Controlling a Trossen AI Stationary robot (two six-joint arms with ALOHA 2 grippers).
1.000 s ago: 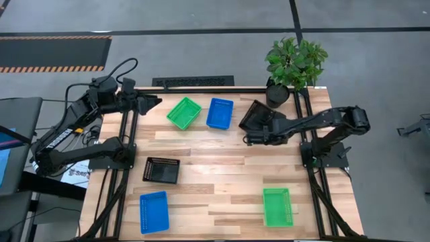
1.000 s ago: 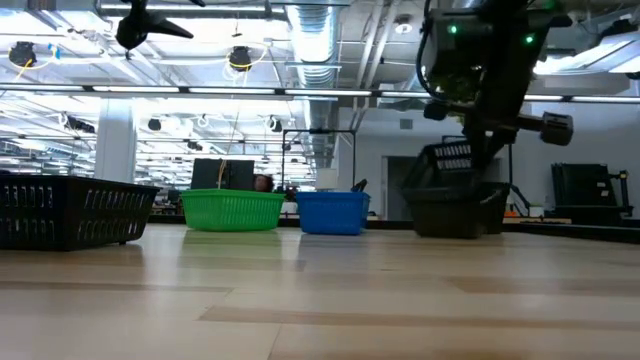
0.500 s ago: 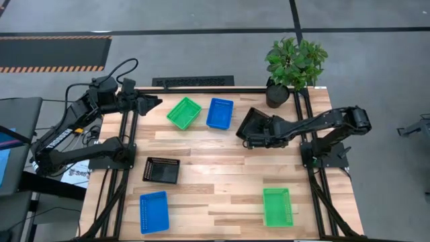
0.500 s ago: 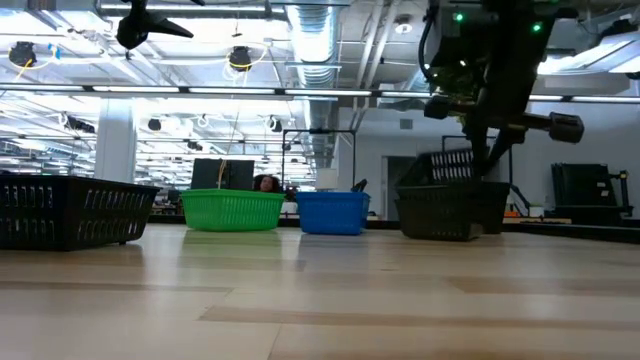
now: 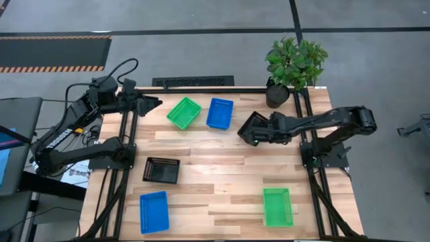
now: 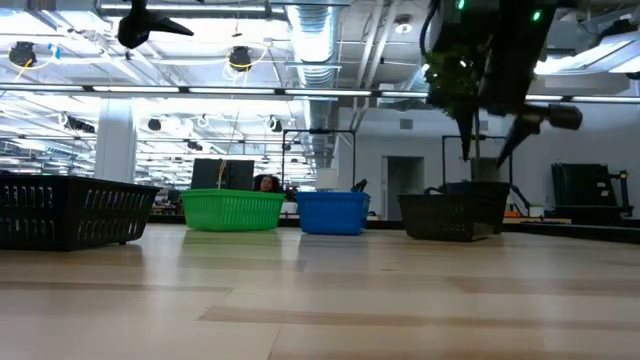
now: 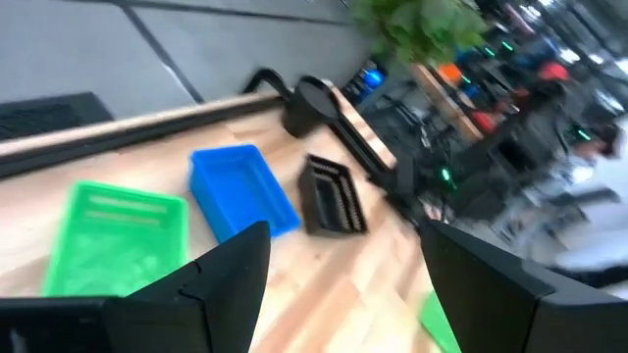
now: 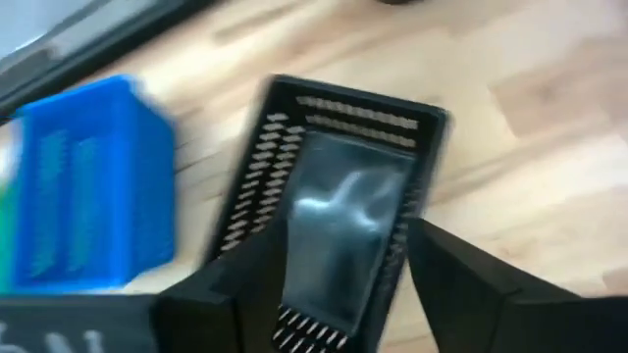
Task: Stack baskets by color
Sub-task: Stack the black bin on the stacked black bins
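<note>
A black basket (image 5: 252, 126) sits flat on the table (image 5: 222, 168) just right of the blue basket (image 5: 220, 113), which serves here as the landmark; the right claw (image 5: 263, 132) hangs over the black basket's right end with its fingers spread and nothing in them. From the right wrist, something glossy shows inside the basket, too blurred to name. A green basket (image 5: 183, 112) stands just left of the blue one. Well below and to the left of it lies a second black basket (image 5: 161, 170), with another blue basket (image 5: 154, 212) below that; a second green basket (image 5: 278, 206) lies far down to its right. The plant (image 5: 294, 64) stands up and to its right, at the table's corner.

The baskets look like thin moulded plastic with solid floors: probably light, fairly stiff, a little smooth, and apt to slide or tip if nudged. The sound hold is likely a pinch on one rim wall, at the middle of a short end. The left claw (image 5: 153, 102) waits well left of the blue basket, fingers apart and empty.
</note>
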